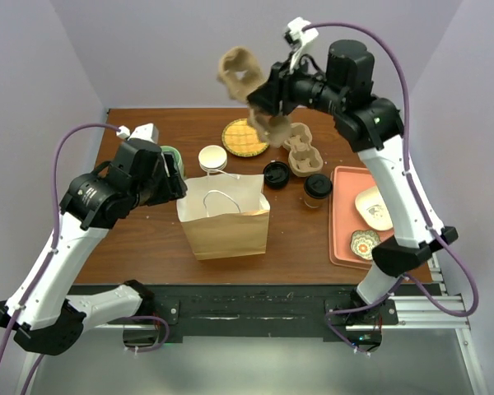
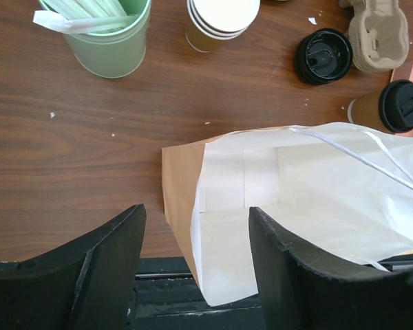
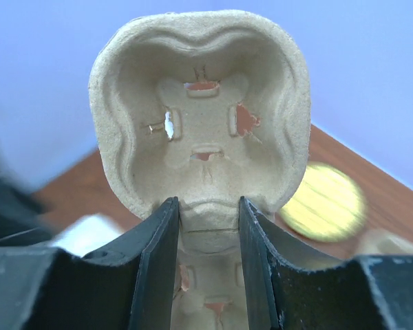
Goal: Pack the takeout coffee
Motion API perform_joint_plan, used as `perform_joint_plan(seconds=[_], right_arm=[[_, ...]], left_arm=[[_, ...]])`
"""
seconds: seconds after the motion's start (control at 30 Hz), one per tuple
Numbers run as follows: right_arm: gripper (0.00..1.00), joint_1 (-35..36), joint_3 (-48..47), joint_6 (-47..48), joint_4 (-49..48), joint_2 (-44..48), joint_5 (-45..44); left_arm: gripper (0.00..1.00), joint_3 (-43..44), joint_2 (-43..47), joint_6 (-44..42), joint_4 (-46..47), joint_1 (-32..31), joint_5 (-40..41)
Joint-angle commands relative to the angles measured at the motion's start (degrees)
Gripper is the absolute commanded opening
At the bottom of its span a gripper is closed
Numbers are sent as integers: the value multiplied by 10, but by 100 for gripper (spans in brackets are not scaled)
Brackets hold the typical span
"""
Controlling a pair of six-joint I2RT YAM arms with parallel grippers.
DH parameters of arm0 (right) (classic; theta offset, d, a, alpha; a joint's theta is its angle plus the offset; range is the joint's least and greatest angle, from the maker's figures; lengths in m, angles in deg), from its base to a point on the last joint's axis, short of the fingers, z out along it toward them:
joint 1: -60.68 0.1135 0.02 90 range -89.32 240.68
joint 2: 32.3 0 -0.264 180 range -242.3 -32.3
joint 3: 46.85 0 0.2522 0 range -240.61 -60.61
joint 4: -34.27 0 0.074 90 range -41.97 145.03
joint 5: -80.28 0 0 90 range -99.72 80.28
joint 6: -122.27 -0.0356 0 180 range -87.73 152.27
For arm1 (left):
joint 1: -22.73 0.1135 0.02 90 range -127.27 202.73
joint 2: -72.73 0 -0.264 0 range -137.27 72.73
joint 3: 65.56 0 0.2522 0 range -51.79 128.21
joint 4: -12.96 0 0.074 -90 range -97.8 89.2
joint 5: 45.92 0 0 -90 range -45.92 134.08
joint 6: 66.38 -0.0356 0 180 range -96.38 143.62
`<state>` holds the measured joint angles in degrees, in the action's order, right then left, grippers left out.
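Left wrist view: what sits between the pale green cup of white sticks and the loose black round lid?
A stack of brown paper cups, white on top; seen in the left wrist and top views.

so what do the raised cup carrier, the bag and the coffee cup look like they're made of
The cup carrier: moulded paper pulp, matte tan, going by its rough fibrous surface and soft pressed contours. The bag: brown kraft paper outside, white inside, matte, with sharp folds. The takeout coffee: brown paper-looking cup wall; its black lid looks like plastic, slightly glossy.
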<state>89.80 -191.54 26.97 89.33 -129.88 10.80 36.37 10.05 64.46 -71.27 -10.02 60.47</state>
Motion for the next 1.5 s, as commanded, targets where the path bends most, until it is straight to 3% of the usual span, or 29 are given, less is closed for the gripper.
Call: perform_joint_plan(seconds=[0.0,0.13,0.23,0.37,0.57,0.93,1.47], right_arm=[[25,58,69,-42,-83,47,123],[25,81,213,-128,-298,120,204],[25,85,281,-182,-406,137,242],[24,93,275,-222,-430,125,262],[25,118,290,-295,-524,103,287],[25,135,266,-406,-613,21,323],[24,142,280,-514,-711,-19,372]], left_arm=[[65,16,15,0,13,1,-21],[65,-11,42,42,-4,0,-27],[64,-12,44,67,-29,1,-29],[62,-8,52,88,-14,1,-78],[58,-69,105,138,32,1,-106],[55,-106,139,176,45,1,-97],[53,-121,144,188,52,1,-74]])
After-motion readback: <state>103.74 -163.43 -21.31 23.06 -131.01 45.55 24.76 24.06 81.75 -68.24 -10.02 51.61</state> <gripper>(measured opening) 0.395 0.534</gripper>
